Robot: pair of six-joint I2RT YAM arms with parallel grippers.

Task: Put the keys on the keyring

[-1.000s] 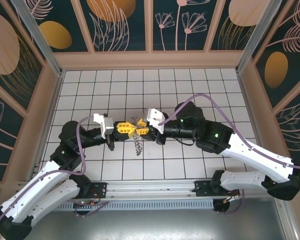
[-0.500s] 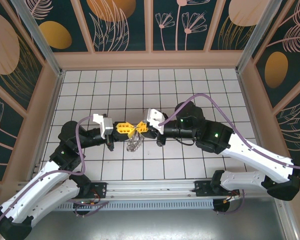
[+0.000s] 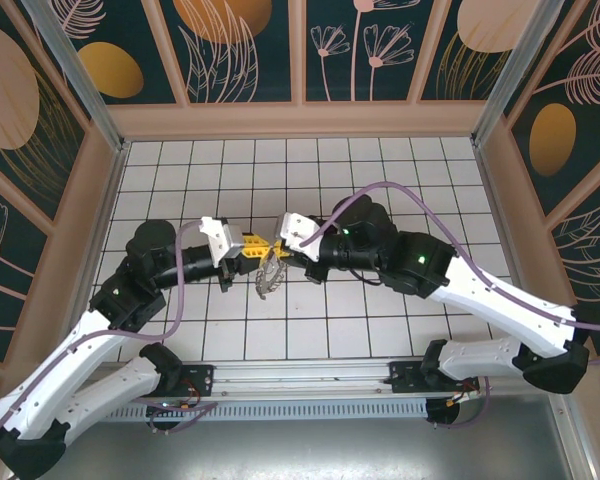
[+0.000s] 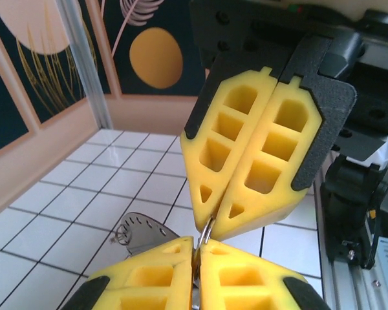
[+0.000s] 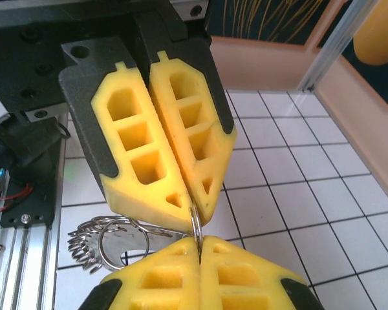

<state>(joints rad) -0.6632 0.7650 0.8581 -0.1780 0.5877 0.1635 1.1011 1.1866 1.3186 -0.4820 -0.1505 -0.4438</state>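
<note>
Note that the left gripper (image 4: 196,248) and right gripper (image 5: 199,248) meet tip to tip, each with its fingers pressed together on the same thin wire (image 5: 195,223) — a two-sided pinch that likely steadies it for threading. The keyring (image 3: 269,276) hangs just below the tips. The flat silvery piece (image 4: 142,231) beside it is probably the keys, though the view is cramped. Open tiled floor (image 3: 380,180) surrounds you, with the walls well apart — your only tight clearance is between the fingertips.

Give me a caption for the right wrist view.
Right gripper and left gripper meet tip to tip, both shut on a thin metal loop, the keyring dangling alongside.
</note>
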